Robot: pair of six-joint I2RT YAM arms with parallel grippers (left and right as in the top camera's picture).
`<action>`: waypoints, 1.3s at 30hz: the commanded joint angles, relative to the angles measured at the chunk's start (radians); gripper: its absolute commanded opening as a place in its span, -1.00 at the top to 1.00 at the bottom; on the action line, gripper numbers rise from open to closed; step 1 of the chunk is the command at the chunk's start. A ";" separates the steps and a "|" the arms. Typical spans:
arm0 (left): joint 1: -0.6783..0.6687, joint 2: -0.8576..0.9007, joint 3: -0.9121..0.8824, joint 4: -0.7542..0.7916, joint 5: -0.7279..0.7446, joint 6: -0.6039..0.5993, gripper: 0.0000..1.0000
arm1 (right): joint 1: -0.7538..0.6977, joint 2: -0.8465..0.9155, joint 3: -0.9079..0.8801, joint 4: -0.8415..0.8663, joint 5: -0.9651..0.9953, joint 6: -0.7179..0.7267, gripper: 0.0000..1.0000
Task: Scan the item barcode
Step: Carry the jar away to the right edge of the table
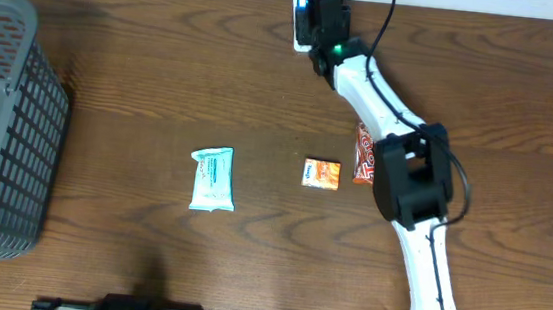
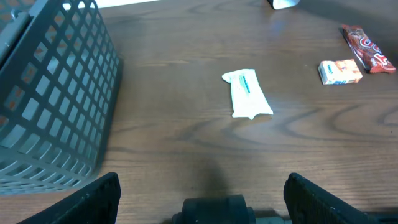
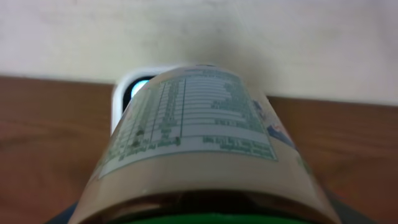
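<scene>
At far L a grey mesh basket point(image 1: 3, 121) is seen, not involved. The L gripper point(image 2: 204, 180) is held high at the near table edge w/ fingers point(image 2: 93, 199) spread wide and nothing between them. It is well apart from the scan area. The white-teal packet point(image 1: 212, 180), orange box point(image 1: 322, 173) and red snack bar point(image 1: 362, 152) are left lying mid-table.

The task obj., a labelled container point(image 3: 199, 137), is carried at the far table edge by the R gripper point(image 1: 321, 13), judged clamped round it though the fingers are hidden in the wrist view. Its long axis is pointed away from the wrist, straight at the lit white scanner point(image 3: 134, 87), which is just beyond its far end, slightly L. Only the nutrition panel is shown upward and no barcode can be made out, so a roll about the long axis is probably needed. R arm is the nearer one.
</scene>
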 commanded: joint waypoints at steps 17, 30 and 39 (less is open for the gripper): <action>-0.004 -0.002 0.000 -0.002 -0.009 0.010 -0.68 | -0.460 -0.472 0.011 -0.966 0.139 0.089 0.10; -0.004 -0.002 0.000 -0.002 -0.009 0.010 -0.68 | -0.778 -0.408 -0.022 -1.100 0.021 0.608 0.21; -0.004 -0.002 0.000 -0.002 -0.009 0.010 -0.68 | -0.772 -0.397 -0.197 -1.099 -0.048 0.780 0.20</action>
